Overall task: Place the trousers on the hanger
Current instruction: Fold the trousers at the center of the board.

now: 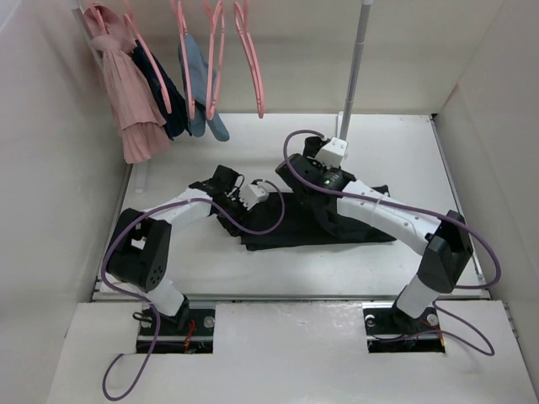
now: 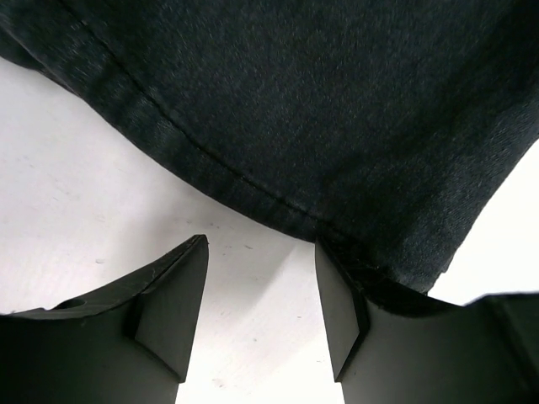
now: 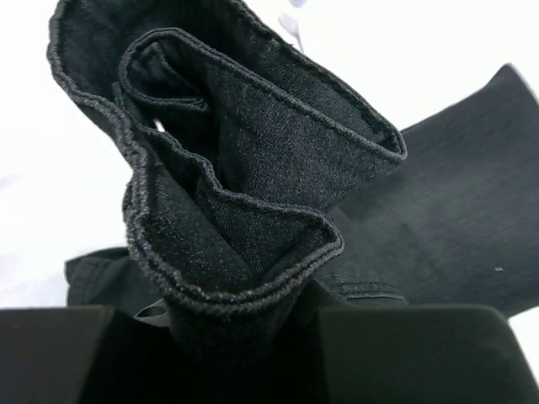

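Trousers (image 1: 282,233) hem bunched in right claw (image 3: 240,324), left claw (image 2: 261,252) parted

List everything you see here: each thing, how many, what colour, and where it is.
trousers: one, black, lying on the table between the arms
hangers: several, pink, hanging along the back
pink garment: one, hanging back left
navy garment: one, hanging beside the pink garment
blue-grey garment: one, hanging right of the navy garment
pole: one, pale grey, upright at back right
table: one, white
cables: two, purple, along the arms
left gripper: black, open, at the trousers' hem
right gripper: black, shut on bunched trousers
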Available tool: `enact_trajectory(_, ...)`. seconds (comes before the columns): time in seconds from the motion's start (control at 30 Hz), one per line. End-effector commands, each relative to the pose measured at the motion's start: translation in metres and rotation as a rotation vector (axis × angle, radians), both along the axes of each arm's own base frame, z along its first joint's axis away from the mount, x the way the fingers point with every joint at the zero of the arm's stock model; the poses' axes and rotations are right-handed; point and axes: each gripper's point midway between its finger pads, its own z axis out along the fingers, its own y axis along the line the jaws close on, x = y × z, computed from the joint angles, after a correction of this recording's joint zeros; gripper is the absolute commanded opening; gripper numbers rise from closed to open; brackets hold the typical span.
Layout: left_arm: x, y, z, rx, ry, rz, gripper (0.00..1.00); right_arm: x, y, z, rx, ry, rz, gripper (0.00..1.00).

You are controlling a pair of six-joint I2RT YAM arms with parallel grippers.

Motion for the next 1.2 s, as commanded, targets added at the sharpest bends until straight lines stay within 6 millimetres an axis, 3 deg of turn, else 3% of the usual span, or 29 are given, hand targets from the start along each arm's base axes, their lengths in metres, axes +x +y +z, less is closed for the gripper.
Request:
enact_trajectory(0.0, -0.002, -0.003, 0.006, -0.031, -0.014, -0.003, 0.50, 0.003, 0.006, 0.015, 0.191, -0.082, -0.067, 0.00)
enact_trajectory(0.1, -0.003, -0.002, 0.008, -0.028, -0.019, -0.013, 0.50, 0.000, 0.024, -0.005, 0.200, -0.042, 0.027, 0.00)
enact_trajectory(0.2, -0.002, 0.013, 0.010, -0.022, -0.005, 0.033, 0.50, 0.009, 0.042, 0.000, 0.228, -0.073, 0.049, 0.00)
enact_trajectory(0.33, 0.007, 0.031, 0.032, -0.007, -0.084, 0.082, 0.50, 0.016, 0.062, -0.008, 0.187, -0.063, 0.074, 0.00)
enact_trajectory(0.4, 0.012, 0.042, 0.050, 0.010, -0.152, 0.116, 0.52, 0.012, 0.091, -0.019, 0.178, -0.032, 0.188, 0.00)
enact_trajectory(0.5, 0.020, 0.056, 0.074, 0.023, -0.247, 0.153, 0.54, 0.002, 0.125, -0.041, 0.156, 0.027, 0.401, 0.14)
enact_trajectory(0.53, 0.023, 0.059, 0.079, 0.030, -0.276, 0.178, 0.54, -0.010, 0.142, -0.055, 0.172, 0.084, 0.498, 0.22)
enact_trajectory(0.57, 0.024, 0.064, 0.085, 0.020, -0.288, 0.220, 0.54, -0.012, 0.148, -0.061, 0.155, 0.099, 0.558, 0.49)
enact_trajectory(0.6, 0.025, 0.067, 0.085, 0.017, -0.283, 0.245, 0.54, -0.018, 0.152, -0.074, 0.140, 0.133, 0.602, 0.56)
enact_trajectory(0.7, 0.019, 0.073, 0.087, -0.002, -0.255, 0.293, 0.49, -0.047, 0.179, -0.086, 0.088, 0.168, 0.817, 0.66)
enact_trajectory(0.77, 0.013, 0.073, 0.089, -0.019, -0.238, 0.299, 0.47, -0.070, 0.197, -0.079, 0.049, 0.151, 0.934, 0.70)
enact_trajectory(0.9, 0.005, 0.072, 0.101, -0.041, -0.255, 0.302, 0.47, -0.103, 0.202, -0.070, 0.009, 0.145, 1.124, 0.71)
enact_trajectory(0.93, 0.002, 0.074, 0.104, -0.037, -0.263, 0.290, 0.47, -0.109, 0.202, -0.055, 0.020, 0.114, 1.174, 0.71)
enact_trajectory(1.0, -0.003, 0.076, 0.104, -0.026, -0.256, 0.278, 0.47, -0.127, 0.205, -0.047, 0.045, 0.117, 1.288, 0.72)
enact_trajectory(1.07, -0.006, 0.075, 0.106, -0.027, -0.260, 0.251, 0.48, -0.135, 0.188, -0.040, 0.037, 0.137, 1.286, 0.72)
enact_trajectory(1.1, -0.006, 0.073, 0.106, -0.036, -0.257, 0.245, 0.48, -0.130, 0.178, -0.037, 0.017, 0.123, 1.232, 0.70)
enact_trajectory(1.13, -0.006, 0.073, 0.108, -0.035, -0.270, 0.235, 0.48, -0.132, 0.166, -0.043, 0.008, 0.140, 1.204, 0.70)
enact_trajectory(1.17, -0.007, 0.070, 0.108, -0.037, -0.270, 0.223, 0.48, -0.129, 0.152, -0.030, 0.048, 0.123, 1.158, 0.70)
